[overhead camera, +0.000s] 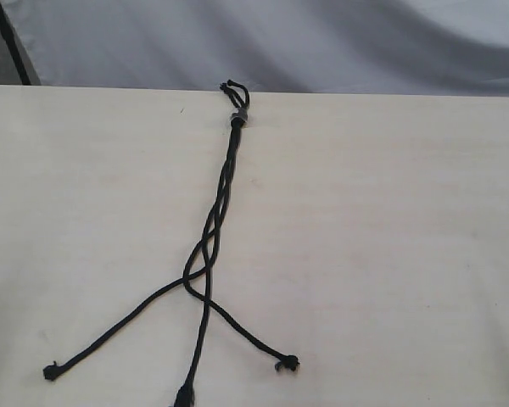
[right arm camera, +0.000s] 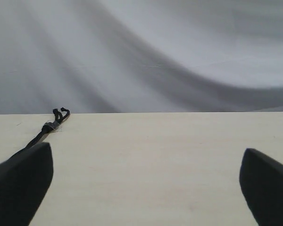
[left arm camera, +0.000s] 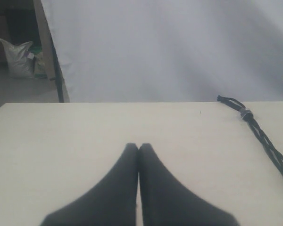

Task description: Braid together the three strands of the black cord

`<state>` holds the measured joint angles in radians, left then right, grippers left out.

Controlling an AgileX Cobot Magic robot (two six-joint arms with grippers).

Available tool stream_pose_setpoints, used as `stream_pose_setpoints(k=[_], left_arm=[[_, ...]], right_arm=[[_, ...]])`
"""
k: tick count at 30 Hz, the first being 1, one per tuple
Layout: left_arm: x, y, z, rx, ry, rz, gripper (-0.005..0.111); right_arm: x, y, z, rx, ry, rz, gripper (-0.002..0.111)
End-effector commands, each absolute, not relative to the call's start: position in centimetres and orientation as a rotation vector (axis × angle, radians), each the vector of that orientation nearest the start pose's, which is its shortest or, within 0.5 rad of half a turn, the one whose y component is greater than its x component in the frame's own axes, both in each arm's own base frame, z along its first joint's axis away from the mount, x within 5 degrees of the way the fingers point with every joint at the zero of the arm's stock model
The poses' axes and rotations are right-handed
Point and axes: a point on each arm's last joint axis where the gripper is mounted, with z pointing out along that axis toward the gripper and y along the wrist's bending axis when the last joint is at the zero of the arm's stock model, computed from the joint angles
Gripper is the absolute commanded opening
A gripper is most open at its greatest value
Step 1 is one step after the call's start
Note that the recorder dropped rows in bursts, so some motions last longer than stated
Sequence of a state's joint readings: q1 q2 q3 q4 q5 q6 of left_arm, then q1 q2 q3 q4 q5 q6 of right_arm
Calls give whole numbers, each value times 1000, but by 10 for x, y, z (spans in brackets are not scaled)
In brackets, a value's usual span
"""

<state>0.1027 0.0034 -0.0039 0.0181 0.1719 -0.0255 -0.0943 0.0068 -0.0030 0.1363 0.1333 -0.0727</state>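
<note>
- The cord (overhead camera: 224, 191) lies on the worktop (overhead camera: 399, 254). Its grey band (overhead camera: 237, 118) and short loops sit at the far edge in the exterior view, and the rest runs toward the near edge.
- From the band to past the middle, the three strands cross over one another in a loose plait. I judge that stretch braided, though slack.
- Below the last crossing the strands (overhead camera: 119, 326) splay apart. One knotted tip lies to the left and one to the right, while the middle strand runs off the near edge of the exterior view. This free length is left to braid.
- Left pincer (left arm camera: 138, 147): fully closed, fingers pressed together and holding nothing, over bare worktop with the cord off to one side.
- Right pincer (right arm camera: 146, 153): spread wide and empty, with the banded end lying beyond one finger.
- Neither pincer shows in the exterior view, so both appear well apart from the loose ends.
- No brand or writing can be read. A bag (left arm camera: 16, 56) behind the worktop carries a small label, too blurred to make out.
</note>
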Motion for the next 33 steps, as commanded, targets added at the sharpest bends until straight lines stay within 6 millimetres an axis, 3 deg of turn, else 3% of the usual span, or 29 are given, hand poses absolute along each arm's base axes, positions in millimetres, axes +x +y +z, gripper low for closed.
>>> stream_pose_setpoints(k=[1, 16, 18, 20, 21, 24, 33], left_arm=[[56, 6, 198, -101, 1653, 72, 0], [56, 6, 198, -96, 1654, 78, 0], [56, 6, 198, -96, 1654, 78, 0], [56, 6, 198, -96, 1654, 78, 0], [56, 6, 198, -96, 1654, 78, 0], [56, 6, 198, -96, 1654, 78, 0], [56, 6, 198, -96, 1654, 78, 0]], right_arm=[[56, -4, 200, 105, 1621, -26, 100], [56, -4, 196, 73, 1672, -61, 99], [56, -4, 196, 70, 1674, -64, 84], [56, -4, 195, 70, 1680, -64, 57], [56, -4, 195, 73, 1683, -60, 38], [56, -4, 194, 82, 1697, -50, 0], [54, -5, 186, 42, 1782, -97, -1]])
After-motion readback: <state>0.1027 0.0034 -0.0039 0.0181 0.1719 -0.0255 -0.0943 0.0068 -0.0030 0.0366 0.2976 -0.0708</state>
